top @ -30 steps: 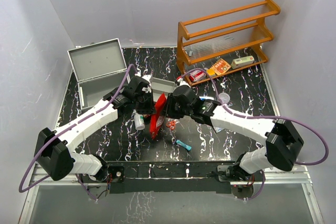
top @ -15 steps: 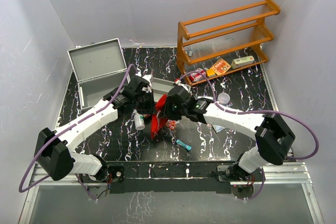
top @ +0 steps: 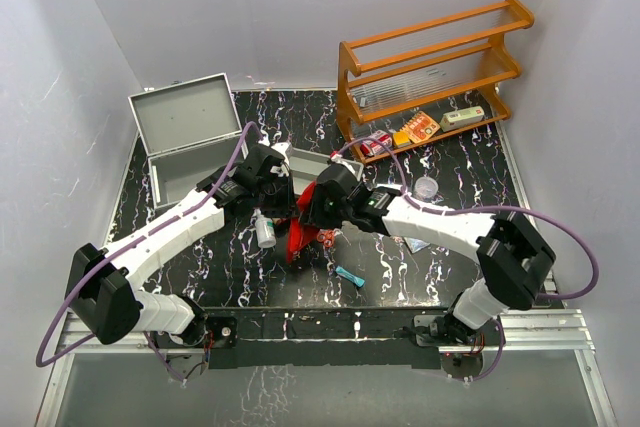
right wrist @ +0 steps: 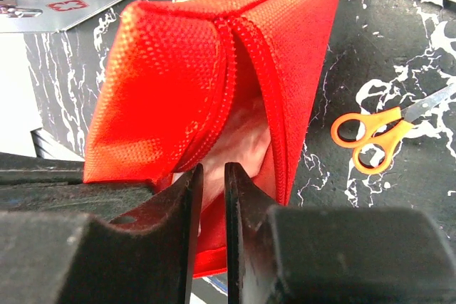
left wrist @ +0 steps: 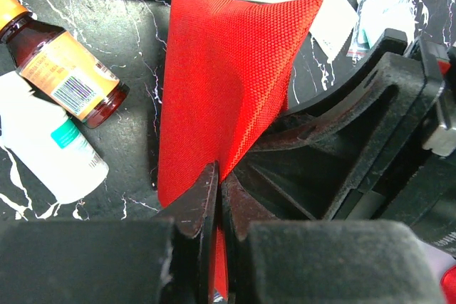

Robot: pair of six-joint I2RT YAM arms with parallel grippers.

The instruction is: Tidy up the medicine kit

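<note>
The silver-grey hinged metal case (top: pixel 185 119) stands open at the hands' ten o'clock, nearer the left hand (left wrist: pixel 219 176), which is clamped on the red fabric pouch (left wrist: pixel 221 69). The right hand (right wrist: pixel 211 172) is nearly closed at the pouch's zip mouth — grip unclear.

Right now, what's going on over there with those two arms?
Both arms are working on the red pouch between them. The left gripper is clamped on its fabric, holding it up, while the right gripper sits at the unzipped mouth with its jaws nearly together; whether it grips anything is unclear. The metal medicine kit stands open at the back left. A brown bottle, a white bottle and orange scissors lie loose near the pouch.
</note>
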